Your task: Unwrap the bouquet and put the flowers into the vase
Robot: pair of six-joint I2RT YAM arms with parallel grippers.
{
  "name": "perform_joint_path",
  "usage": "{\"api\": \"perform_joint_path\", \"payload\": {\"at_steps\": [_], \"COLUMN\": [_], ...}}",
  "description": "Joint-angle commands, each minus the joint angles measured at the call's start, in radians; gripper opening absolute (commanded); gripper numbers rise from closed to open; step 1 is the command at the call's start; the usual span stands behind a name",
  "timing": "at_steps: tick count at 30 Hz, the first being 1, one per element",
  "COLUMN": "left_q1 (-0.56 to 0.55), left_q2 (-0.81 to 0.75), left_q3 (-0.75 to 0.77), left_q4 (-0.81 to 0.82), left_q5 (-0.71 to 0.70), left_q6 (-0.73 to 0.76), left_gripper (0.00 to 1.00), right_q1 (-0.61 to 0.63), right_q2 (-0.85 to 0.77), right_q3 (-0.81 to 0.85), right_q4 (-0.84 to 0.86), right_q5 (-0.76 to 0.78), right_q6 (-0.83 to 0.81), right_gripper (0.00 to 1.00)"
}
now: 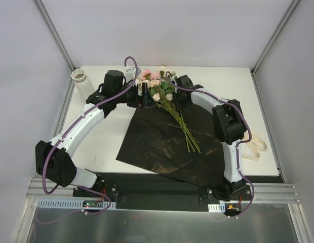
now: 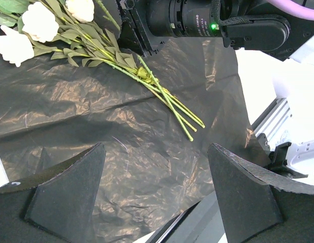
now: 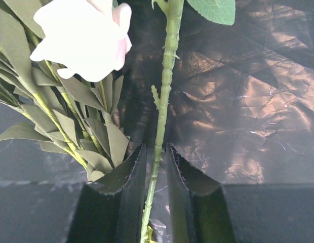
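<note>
The flowers point(image 1: 164, 96) lie loose on the spread black paper sheet point(image 1: 152, 147), well apart from the vase point(image 1: 78, 76), which stands at the far left corner of the table point(image 1: 223, 81). The left gripper point(image 2: 157, 149) hangs over the sheet, jaws wide and empty. The right gripper point(image 3: 156, 152) has its jaws narrowly parted around one green stem point(image 3: 166, 86); whether they actually pinch it I cannot tell.

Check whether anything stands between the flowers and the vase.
Yes. In the top view the left arm lies across the straight line from the flowers to the vase, with the left tool open over the paper. A stem runs between the fingers of the right tool. Nothing else visible blocks the way.
</note>
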Motion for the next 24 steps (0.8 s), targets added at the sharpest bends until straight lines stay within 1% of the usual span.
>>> {"api": "perform_joint_path", "payload": {"at_steps": [1,4,5,6,7,9,13,15,16,17,18,20,21,22,24], "left_q1": [-0.005,-0.005,-0.005,-0.005,-0.005,-0.005,-0.005,-0.005,-0.005,-0.005,-0.005,-0.005,-0.005,-0.005,-0.005], "left_q2": [0.001,0.009,0.012,0.014,0.014,0.017,0.017,0.015,0.012,0.014,0.014,0.014,0.014,0.015,0.018], "left_q3": [0.035,0.038,0.037,0.038,0.038,0.04,0.038,0.04,0.04,0.04,0.04,0.041,0.041,0.041,0.046], "left_q4": [0.013,0.012,0.013,0.01,0.013,0.013,0.013,0.012,0.012,0.012,0.012,0.012,0.013,0.01,0.01], "left_q5": [0.026,0.037,0.04,0.045,0.045,0.046,0.048,0.048,0.048,0.048,0.051,0.054,0.057,0.059,0.071], "left_q6": [-0.012,-0.016,-0.016,-0.019,-0.021,-0.021,-0.021,-0.024,-0.024,-0.024,-0.024,-0.026,-0.026,-0.026,-0.026], "left_gripper": [0.81,0.81,0.81,0.81,0.8,0.8,0.8,0.8,0.8,0.8,0.8,0.8,0.8,0.8,0.8], "right_q1": [-0.003,-0.006,-0.007,-0.012,-0.016,-0.018,-0.02,-0.02,-0.02,-0.02,-0.02,-0.02,-0.02,-0.02,-0.015], "right_q2": [0.001,0.003,0.003,-0.006,-0.012,-0.061,-0.189,-0.29,-0.328,-0.403,-0.44,-0.549,-0.581,-0.612,-0.681], "right_q3": [0.055,0.073,0.078,0.081,0.079,0.038,-0.08,-0.137,-0.21,-0.244,-0.287,-0.397,-0.433,-0.498,-0.555], "right_q4": [-0.013,-0.014,-0.014,-0.013,-0.01,0.016,0.13,0.203,0.234,0.268,0.336,0.409,0.48,0.515,0.615], "right_q5": [0.012,0.032,0.038,0.047,0.047,0.047,0.068,0.099,0.105,0.108,0.102,0.09,0.07,0.055,-0.009], "right_q6": [-0.01,-0.012,-0.007,-0.006,0.002,0.008,0.039,0.066,0.072,0.082,0.086,0.098,0.115,0.126,0.157], "right_gripper": [0.24,0.16,0.07,0.02,0.0,0.0,0.0,0.0,0.0,0.0,0.0,0.0,0.01,0.01,0.0]}}
